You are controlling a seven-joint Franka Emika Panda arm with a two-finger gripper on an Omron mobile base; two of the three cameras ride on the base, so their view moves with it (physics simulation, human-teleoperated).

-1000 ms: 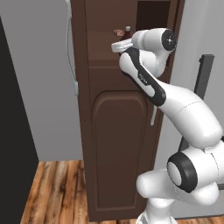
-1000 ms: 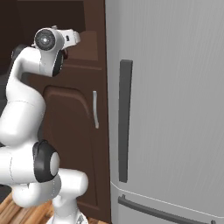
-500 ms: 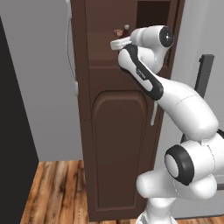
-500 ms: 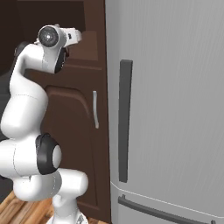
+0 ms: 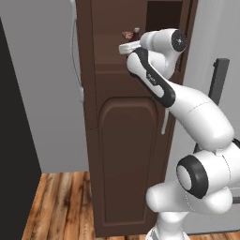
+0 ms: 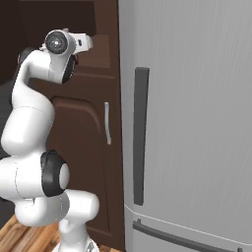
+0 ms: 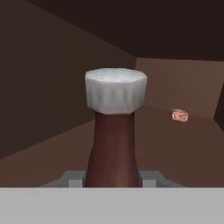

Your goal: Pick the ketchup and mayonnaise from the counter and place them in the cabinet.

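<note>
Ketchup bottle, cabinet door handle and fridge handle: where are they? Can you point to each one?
ketchup bottle [image 7: 114,148], hand view, on its dark red neck.
cabinet door handle [image 6: 107,123], right base view, on the middle of the silver bar.
fridge handle [image 6: 140,135], right base view, on the middle of the dark bar.

A glossy white arm [image 5: 197,112] of rounded segments, with dark joint rings and caps.

ketchup [image 7: 113,148]: dark red-brown bottle, pale grey-white cap. cabinet [image 5: 126,154]: dark brown wood, silver handle [image 6: 107,123]. small pinkish-red item [image 7: 180,115] at 3 o'clock. refrigerator [image 6: 197,123]: grey, dark handle.
</note>
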